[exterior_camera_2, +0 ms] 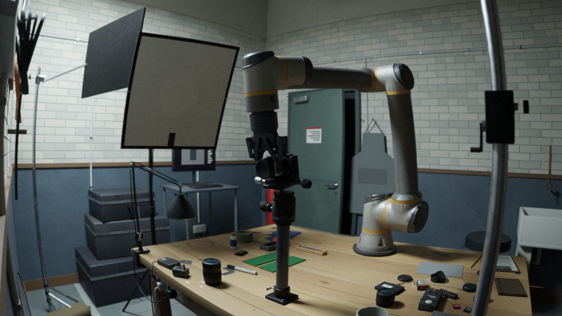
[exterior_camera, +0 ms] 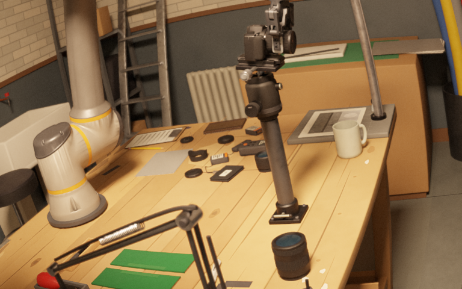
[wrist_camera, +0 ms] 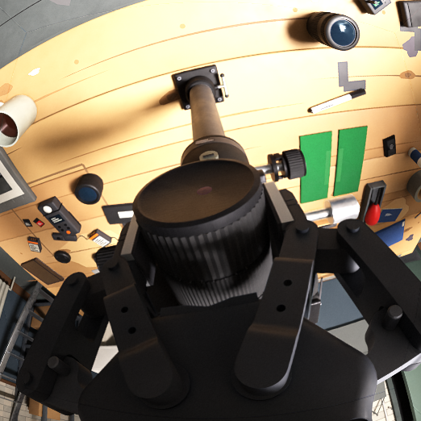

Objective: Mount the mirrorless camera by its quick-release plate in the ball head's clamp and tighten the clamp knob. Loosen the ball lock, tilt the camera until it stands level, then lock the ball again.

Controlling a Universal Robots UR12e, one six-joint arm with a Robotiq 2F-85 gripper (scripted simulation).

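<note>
My gripper (exterior_camera: 277, 42) (exterior_camera_2: 271, 167) (wrist_camera: 203, 238) reaches down from above around the lens barrel of the black mirrorless camera (exterior_camera: 264, 44) (exterior_camera_2: 277, 168) (wrist_camera: 201, 226). The camera sits on the clamp (exterior_camera: 260, 64) (exterior_camera_2: 281, 182) of the ball head (exterior_camera: 262, 93) (exterior_camera_2: 283, 206), on top of a dark post bolted to the bench by its base plate (exterior_camera: 289, 214) (wrist_camera: 198, 86). The silver clamp knob (exterior_camera: 246, 74) (wrist_camera: 342, 207) sticks out to one side and the black ball lock knob (exterior_camera: 252, 109) (wrist_camera: 288, 164) lower on the head. The gripper is closed, its fingers either side of the lens, holding the camera.
A white mug (exterior_camera: 348, 138) stands on the right of the bench next to a grey lamp base (exterior_camera: 340, 124). A loose lens (exterior_camera: 290, 255) stands near the front edge. Lens caps, batteries and a remote (exterior_camera: 250, 147) lie behind the post, green mats (exterior_camera: 151, 260) in front.
</note>
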